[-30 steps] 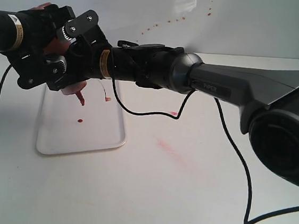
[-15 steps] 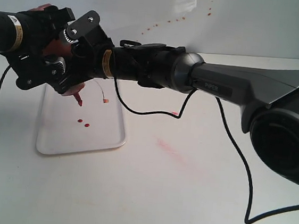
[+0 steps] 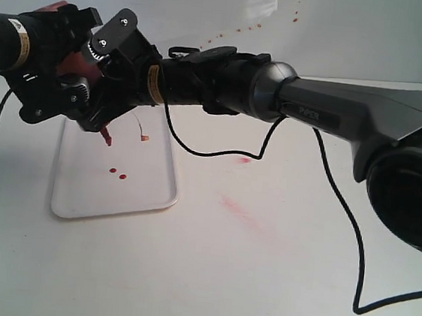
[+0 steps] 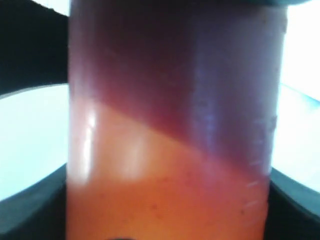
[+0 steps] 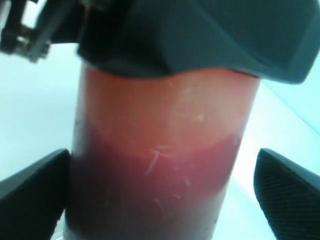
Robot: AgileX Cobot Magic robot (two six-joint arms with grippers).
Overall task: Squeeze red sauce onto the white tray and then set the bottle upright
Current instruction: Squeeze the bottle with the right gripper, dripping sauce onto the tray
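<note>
The bottle [image 4: 170,125] is seen as a translucent cylinder, dark red in one part and cloudy orange in the other, and it is held in the air above the white tray [image 3: 154,191], on which two small drops of red sauce [image 3: 113,170] are found. Its long axis is steeply tilted, with the red nozzle [image 3: 107,138] pointed down at the tray. It is clamped by the left gripper [image 4: 165,195] and straddled by the right gripper [image 5: 160,187], whose squeeze cannot be judged.

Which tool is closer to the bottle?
Left. The left tool grips the bottle on both sides; the right tool straddles it, one finger off its side.
</note>
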